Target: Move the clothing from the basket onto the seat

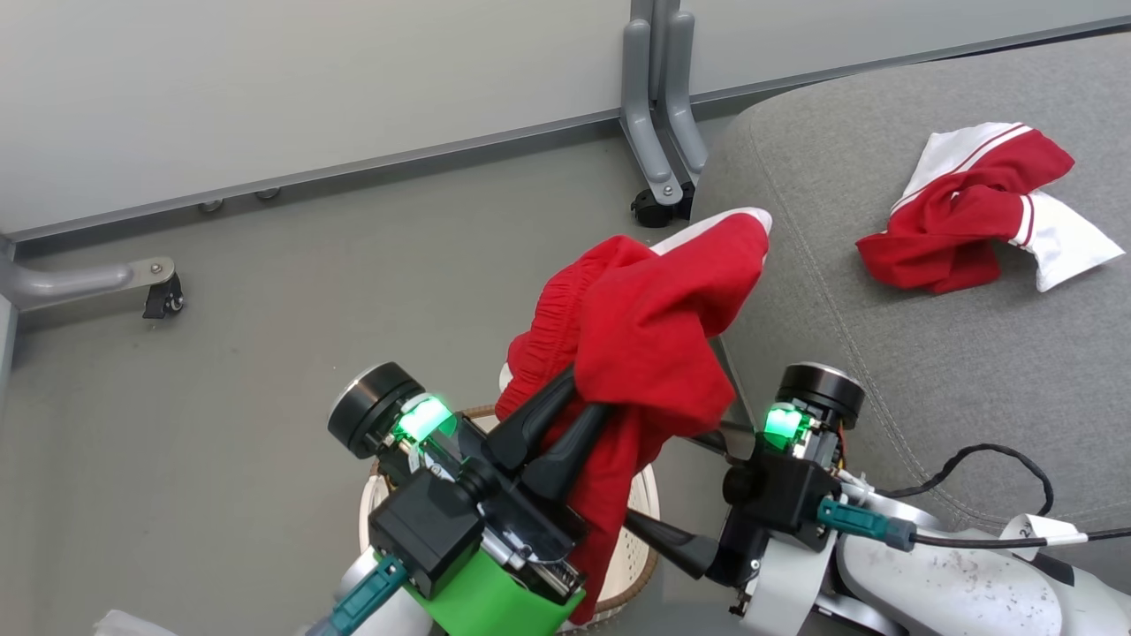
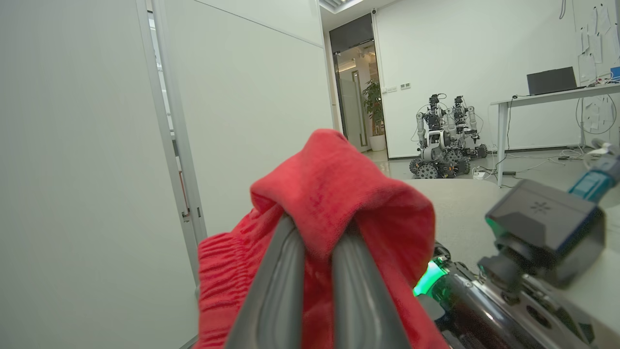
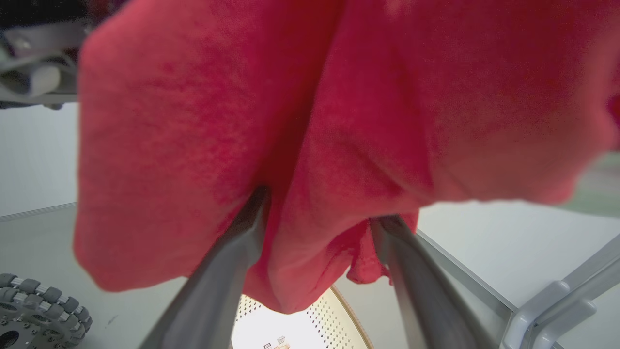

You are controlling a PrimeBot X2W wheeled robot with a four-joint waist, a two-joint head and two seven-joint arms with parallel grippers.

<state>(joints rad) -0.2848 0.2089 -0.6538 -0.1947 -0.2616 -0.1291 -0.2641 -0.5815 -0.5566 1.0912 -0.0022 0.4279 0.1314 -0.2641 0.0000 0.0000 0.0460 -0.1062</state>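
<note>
Pinching a fold of a red garment [image 1: 645, 327] with the left jaws, pressed together near the centre of the head view. Reaching in from five o'clock with the right jaws, spread wide on either side of a hanging fold of the same cloth, tips hidden beneath it in the right wrist view. Hanging above the basket [image 1: 640, 530] at six o'clock, largely covered by cloth and arm. Pointing a white-edged corner toward one o'clock, over the edge of the seat [image 1: 884, 371]; touching or not, cannot tell. Lying crumpled on the seat at two o'clock, well apart, a second garment [image 1: 967, 216], red with white panels. Farther out, grey floor [image 1: 265, 309] from nine to eleven o'clock and a wheeled partition foot [image 1: 658, 190] at twelve.
</note>
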